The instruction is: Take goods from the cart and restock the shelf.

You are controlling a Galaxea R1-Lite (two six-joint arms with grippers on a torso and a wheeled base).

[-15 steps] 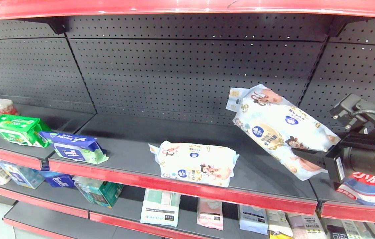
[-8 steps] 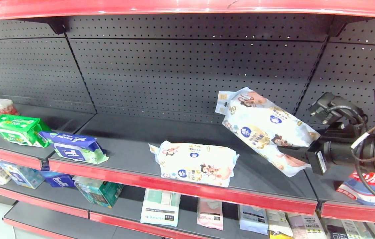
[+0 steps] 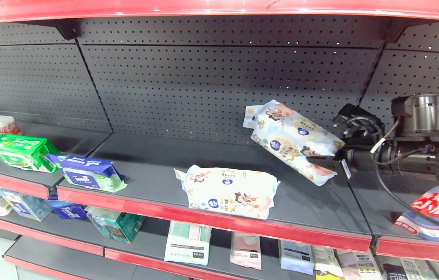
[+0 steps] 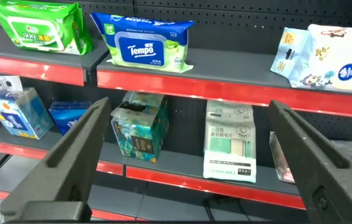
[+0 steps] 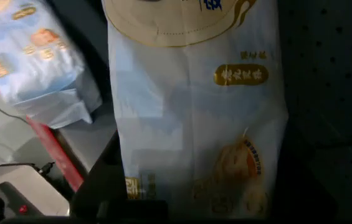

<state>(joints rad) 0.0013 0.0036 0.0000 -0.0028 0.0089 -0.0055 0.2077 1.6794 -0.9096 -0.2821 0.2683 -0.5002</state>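
Over the dark shelf (image 3: 312, 206), the right hand (image 3: 322, 163) grips a wipes pack (image 3: 291, 136) (tilted). This looks like the placing step; next, lower it beside the lying pack (image 3: 229, 190) and release.

The right arm (image 3: 406, 161) lies stretched out and level, wrist straight. Its right gripper (image 3: 322, 163) is clamped on the end of a cartoon-printed wipes pack (image 3: 289, 136) nearest the wrist, and the pack slants up and away past the fingertips. The left gripper (image 4: 191, 155) points forward, its two dark fingers (image 4: 76, 155) spread wide apart.
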